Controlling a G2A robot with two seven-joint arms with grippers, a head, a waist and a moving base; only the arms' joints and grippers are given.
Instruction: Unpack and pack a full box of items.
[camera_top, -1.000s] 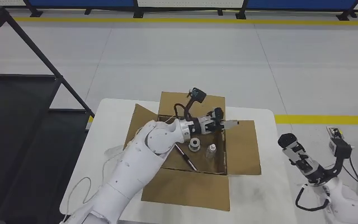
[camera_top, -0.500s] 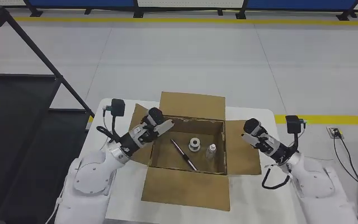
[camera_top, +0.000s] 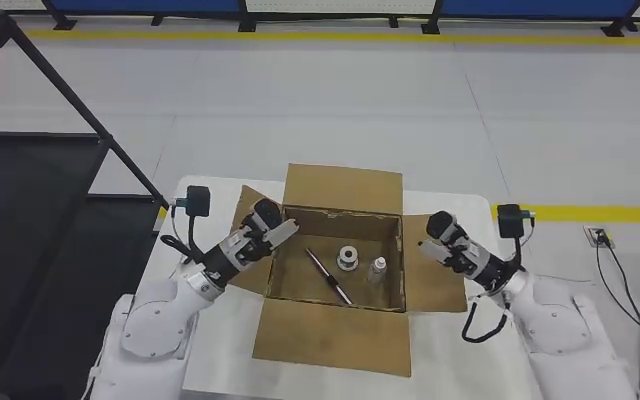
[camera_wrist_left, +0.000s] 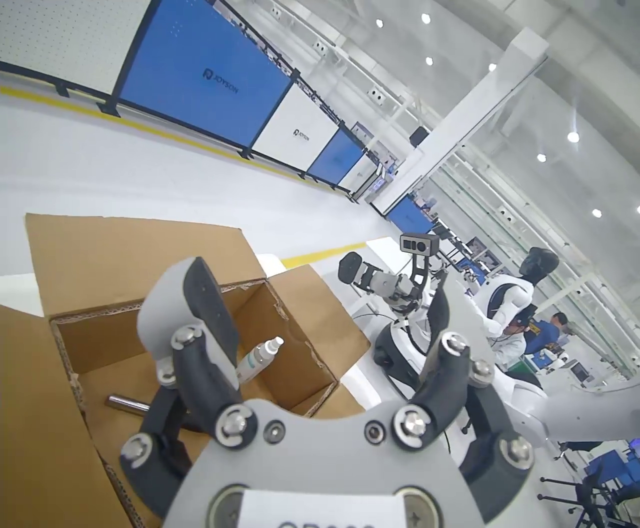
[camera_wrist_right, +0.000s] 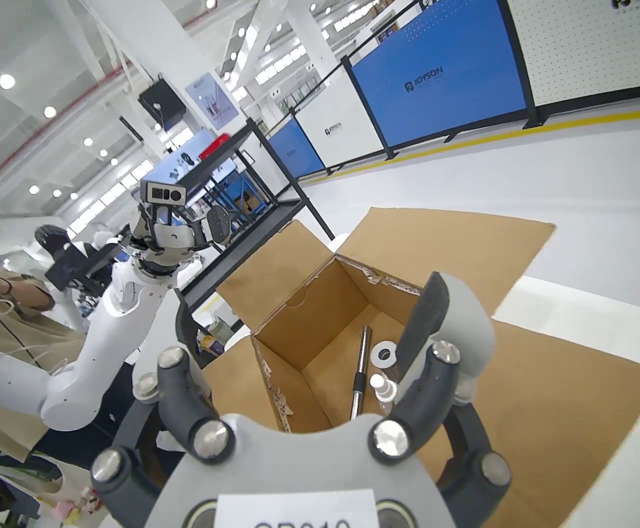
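While holding left and right jaws wide open and empty over the side flaps of the box (camera_top: 342, 188), choose one item on the floor inside: rod (camera_top: 329, 277), ring (camera_top: 347, 258) or bottle (camera_top: 378, 270); drop straight past the rim, close squarely across it, lift clear of the walls

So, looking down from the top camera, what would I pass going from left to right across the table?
left gripper → metal rod → white ring → small bottle → right gripper. The middle three lie inside the open cardboard box.
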